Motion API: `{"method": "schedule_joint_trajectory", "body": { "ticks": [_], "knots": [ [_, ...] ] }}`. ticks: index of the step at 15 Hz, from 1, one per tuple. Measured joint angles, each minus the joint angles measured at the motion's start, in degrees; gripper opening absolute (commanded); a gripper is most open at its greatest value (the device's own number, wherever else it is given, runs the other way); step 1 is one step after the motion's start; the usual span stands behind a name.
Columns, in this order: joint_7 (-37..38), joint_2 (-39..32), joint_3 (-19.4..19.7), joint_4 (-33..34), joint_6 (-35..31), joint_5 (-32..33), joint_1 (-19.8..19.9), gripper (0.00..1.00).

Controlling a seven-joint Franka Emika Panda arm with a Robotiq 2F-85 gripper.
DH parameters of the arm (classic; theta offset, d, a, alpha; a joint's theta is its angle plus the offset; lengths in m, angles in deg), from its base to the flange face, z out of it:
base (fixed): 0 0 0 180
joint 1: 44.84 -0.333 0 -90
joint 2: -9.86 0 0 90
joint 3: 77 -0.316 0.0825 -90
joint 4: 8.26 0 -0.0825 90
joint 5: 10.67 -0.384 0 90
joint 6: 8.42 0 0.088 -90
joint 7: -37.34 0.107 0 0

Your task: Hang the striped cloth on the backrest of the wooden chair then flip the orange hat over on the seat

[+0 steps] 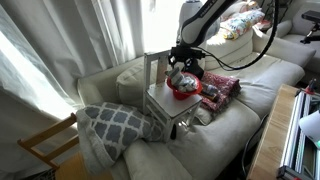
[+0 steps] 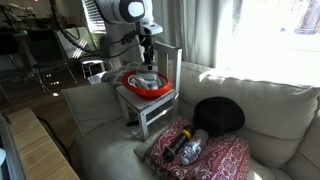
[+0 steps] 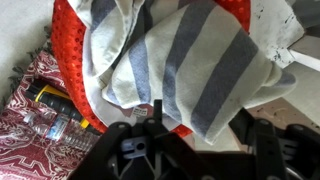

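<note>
Two fingers of the pincer [image 3: 215,135] stand wide apart, holding nothing, over the seat of the wooden chair [image 1: 158,100]. On that seat the striped cloth [image 3: 190,70] lies bunched inside the orange hat [image 3: 72,50]. Closing too deep may catch the hat's mesh with the cloth and drag both off the seat, toward the bottle [image 3: 50,125] beside the chair.

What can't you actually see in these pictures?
Wrist view: the hat's inside, covered by the striped cloth.
Wrist view: the bottle's label, blurred.
Both exterior views: whether the gripper touches the cloth, too small.
Exterior view: the chair's seat, mostly under the hat.
</note>
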Motion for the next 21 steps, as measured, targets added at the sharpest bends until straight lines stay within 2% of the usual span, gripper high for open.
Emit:
{"method": "schedule_joint_trajectory", "body": {
  "ticks": [5,12,21],
  "knots": [
    [0.24,-0.47,-0.07,1.24,1.19,-1.06,-0.2,0.01],
    [2.5,3.01,0.07,1.28,5.01,-0.85,-1.8,0.01],
    [2.98,16.06,-0.38,0.12,16.66,0.44,-2.1,0.01]
  ]
}}
